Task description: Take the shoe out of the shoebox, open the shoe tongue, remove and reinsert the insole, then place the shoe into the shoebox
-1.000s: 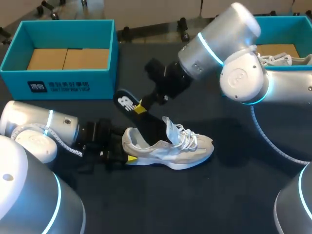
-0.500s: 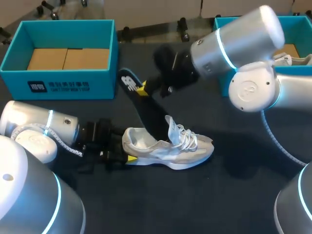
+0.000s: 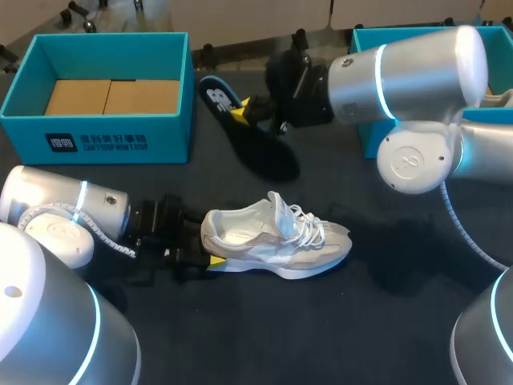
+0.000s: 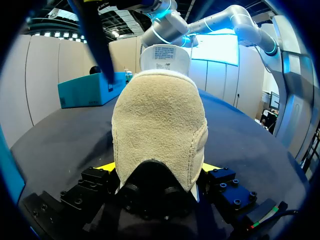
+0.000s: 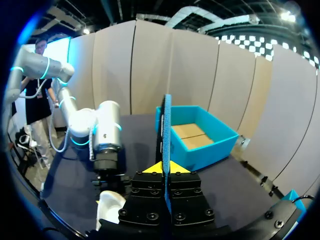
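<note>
A white shoe (image 3: 276, 241) lies on its sole on the dark table, toe to the right and tongue pulled up. My left gripper (image 3: 207, 247) is shut on its heel; in the left wrist view the suede heel (image 4: 157, 130) fills the gap between the yellow fingertips (image 4: 105, 167). My right gripper (image 3: 243, 109) hangs above the table behind the shoe, shut on a black insole (image 3: 260, 148) with a blue underside. The insole slants down toward the table, clear of the shoe. In the right wrist view the insole (image 5: 165, 130) stands edge-on between the tips of my right gripper (image 5: 164, 169).
An open teal shoebox (image 3: 96, 136) with cardboard inside stands at the back left. A second teal box (image 3: 365, 36) at the back right holds another white shoe (image 3: 461, 98), partly hidden by my right arm.
My right gripper drew the insole up and out of the shoe and carried it toward the back of the table. The left gripper and the shoe stayed put.
</note>
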You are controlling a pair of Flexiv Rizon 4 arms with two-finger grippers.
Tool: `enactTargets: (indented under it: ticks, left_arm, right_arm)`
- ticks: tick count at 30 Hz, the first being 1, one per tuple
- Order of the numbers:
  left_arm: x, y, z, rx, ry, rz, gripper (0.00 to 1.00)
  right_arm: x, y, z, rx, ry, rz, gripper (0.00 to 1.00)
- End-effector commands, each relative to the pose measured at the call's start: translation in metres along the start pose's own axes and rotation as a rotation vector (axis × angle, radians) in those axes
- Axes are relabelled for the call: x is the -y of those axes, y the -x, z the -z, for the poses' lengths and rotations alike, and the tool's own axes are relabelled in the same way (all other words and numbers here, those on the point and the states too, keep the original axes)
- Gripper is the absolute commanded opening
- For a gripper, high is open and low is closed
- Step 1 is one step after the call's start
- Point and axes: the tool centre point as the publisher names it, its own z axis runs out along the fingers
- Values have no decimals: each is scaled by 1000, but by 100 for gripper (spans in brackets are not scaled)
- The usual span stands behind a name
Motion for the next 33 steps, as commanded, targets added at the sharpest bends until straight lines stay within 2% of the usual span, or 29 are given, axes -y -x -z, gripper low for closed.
enactTargets:
  ticks: [1, 3, 33]
  left_arm:
    - [0, 1, 0, -2, 4, 1, 0]
    - [0, 1, 0, -2, 4, 1, 0]
    - [0, 1, 0, -2, 4, 1, 0]
  right_arm:
    - [0, 6, 5, 91, 28, 9, 0]
    - [-1, 11, 8, 105, 48, 10, 0]
    - [-1, 11, 8, 105, 48, 10, 0]
